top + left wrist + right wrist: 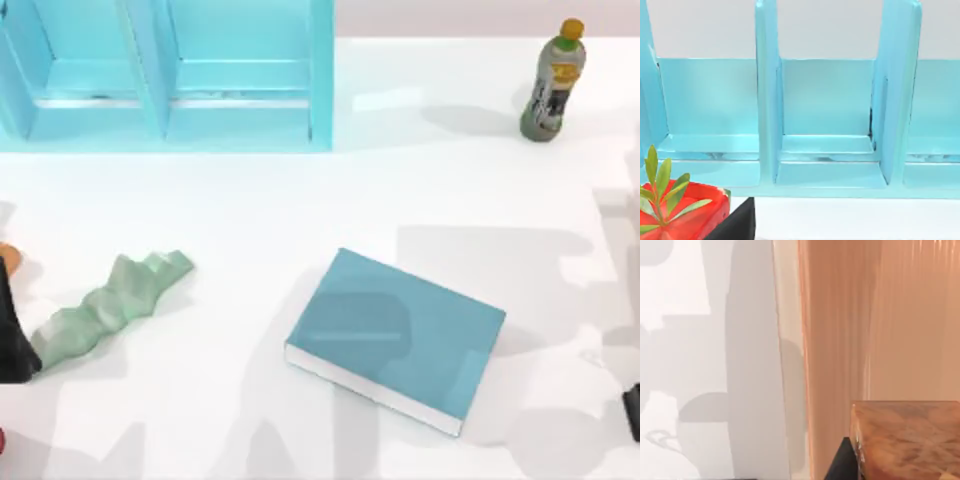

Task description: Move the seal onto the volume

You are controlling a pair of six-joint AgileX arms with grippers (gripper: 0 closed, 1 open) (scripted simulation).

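The volume lies flat on the desk just right of centre, teal cover up, nothing on it. My right wrist view has an orange-brown block, apparently the seal, close to the camera; I cannot tell either gripper's state. My left arm is at the desk's left edge beside the pale green jagged piece.

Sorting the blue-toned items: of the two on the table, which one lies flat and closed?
The teal-blue book, lying flat near the table's middle with white page edges; the turquoise shelf unit stands at the back with open compartments.
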